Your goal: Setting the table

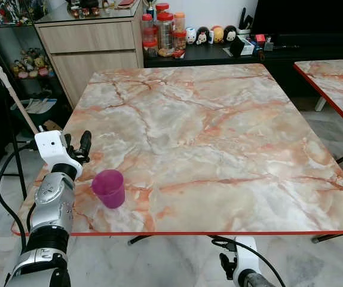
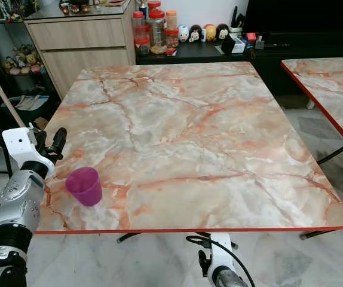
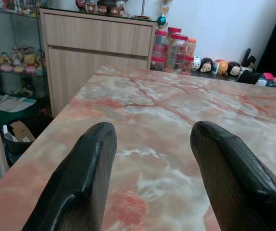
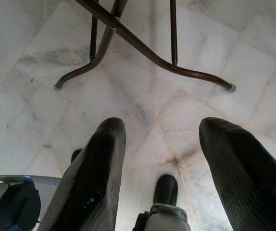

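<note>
I see the purple cup (image 1: 109, 188) upright near the table's (image 1: 219, 131) front left corner, just beside my left claw (image 1: 79, 146). That claw is spread wide and empty. My right claw (image 4: 159, 178) hangs released over the floor (image 4: 32, 62).

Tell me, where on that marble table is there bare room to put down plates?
Nearly everywhere. The marble table is bare from the purple cup at its near left corner across to the right edge and back to the far edge by the jars. The one tight spot is that near left corner, where the left tool, open, sits beside the cup.

Magenta cup (image 1: 109, 188) on pink-veined marble table (image 1: 219, 137) with red edge.
</note>
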{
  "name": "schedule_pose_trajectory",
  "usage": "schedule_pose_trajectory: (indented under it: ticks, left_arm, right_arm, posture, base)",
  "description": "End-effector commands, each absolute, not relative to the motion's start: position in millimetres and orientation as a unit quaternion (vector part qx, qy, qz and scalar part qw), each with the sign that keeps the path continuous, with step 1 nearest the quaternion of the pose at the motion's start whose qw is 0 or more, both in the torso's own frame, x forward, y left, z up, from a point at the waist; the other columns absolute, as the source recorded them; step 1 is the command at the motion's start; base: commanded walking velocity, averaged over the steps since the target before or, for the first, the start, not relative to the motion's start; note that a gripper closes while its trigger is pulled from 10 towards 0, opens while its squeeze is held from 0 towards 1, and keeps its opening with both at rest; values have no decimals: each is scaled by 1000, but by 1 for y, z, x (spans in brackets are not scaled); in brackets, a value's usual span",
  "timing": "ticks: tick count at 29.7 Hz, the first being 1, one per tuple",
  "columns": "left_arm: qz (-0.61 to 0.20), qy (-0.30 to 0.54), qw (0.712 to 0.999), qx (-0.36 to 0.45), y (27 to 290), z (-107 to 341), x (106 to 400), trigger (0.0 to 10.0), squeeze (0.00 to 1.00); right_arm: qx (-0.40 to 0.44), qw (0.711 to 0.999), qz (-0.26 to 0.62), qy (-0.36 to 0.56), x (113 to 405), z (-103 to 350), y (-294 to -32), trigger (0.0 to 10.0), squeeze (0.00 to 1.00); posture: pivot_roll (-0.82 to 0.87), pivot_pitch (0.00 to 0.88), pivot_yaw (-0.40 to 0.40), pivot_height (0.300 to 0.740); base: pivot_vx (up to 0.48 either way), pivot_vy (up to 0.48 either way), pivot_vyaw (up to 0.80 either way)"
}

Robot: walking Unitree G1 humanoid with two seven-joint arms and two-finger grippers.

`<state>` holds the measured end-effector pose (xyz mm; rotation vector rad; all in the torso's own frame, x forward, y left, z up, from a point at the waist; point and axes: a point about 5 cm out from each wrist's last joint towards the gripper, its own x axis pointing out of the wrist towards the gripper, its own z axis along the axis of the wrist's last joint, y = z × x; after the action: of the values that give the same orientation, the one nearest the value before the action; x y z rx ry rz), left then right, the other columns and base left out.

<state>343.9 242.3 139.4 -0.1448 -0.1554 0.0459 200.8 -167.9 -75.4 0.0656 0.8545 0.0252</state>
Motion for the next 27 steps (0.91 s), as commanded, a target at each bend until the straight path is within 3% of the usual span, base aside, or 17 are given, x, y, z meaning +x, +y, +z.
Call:
schedule_pose_trajectory:
  ticks: [1, 19, 27]
  left_arm:
    - [23, -86, 994, -68, 245, 142, 343, 10000, 0]
    - [-59, -103, 992, -36, 243, 156, 339, 10000, 0]
    - [-170, -62, 983, 17, 230, 155, 331, 10000, 0]
  right_arm:
    - [36, 911, 10, 411, 201, -75, -167, 10000, 0]
    - [36, 911, 12, 411, 202, -75, -166, 10000, 0]
    - [37, 911, 13, 411, 202, -75, -166, 10000, 0]
  posture:
    - [9, 0, 60, 740]
    - [14, 0, 59, 740]
    - [14, 0, 59, 740]
  base:
    - [0, 0, 0]
    - [0, 0, 0]
    - [0, 0, 0]
